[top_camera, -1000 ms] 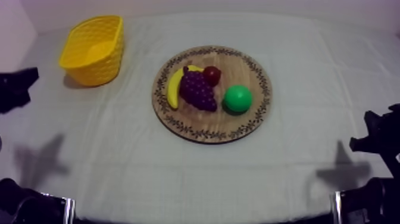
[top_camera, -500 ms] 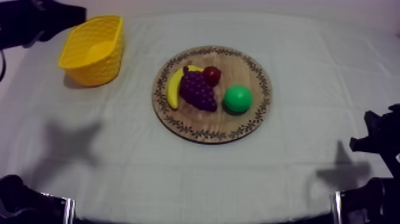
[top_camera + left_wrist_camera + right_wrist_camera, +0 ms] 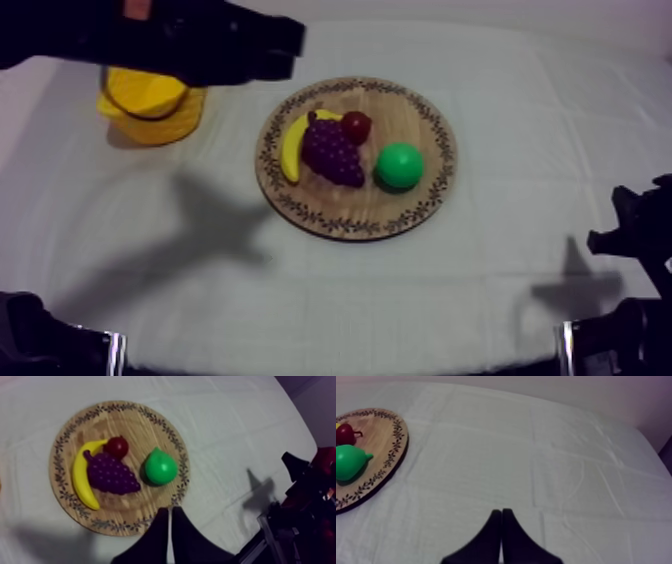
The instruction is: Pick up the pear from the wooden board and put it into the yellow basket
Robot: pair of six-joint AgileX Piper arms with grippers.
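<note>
The green pear lies on the right part of the round wooden board, next to a bunch of grapes, a banana and a small red fruit. My left gripper reaches in from the upper left, over the yellow basket and just short of the board's far left rim. In the left wrist view its fingers lie together, shut on nothing, above the board's rim near the pear. My right gripper is shut and hovers over bare cloth, right of the pear.
My left arm hides the basket's far half. My right arm rests low at the right table edge. Bare cloth stretches in front of the board and to its right.
My left arm has swung up from the left edge, across the basket, towards the board. Its shadow on the cloth has moved right. The right arm and the fruit have stayed put.
</note>
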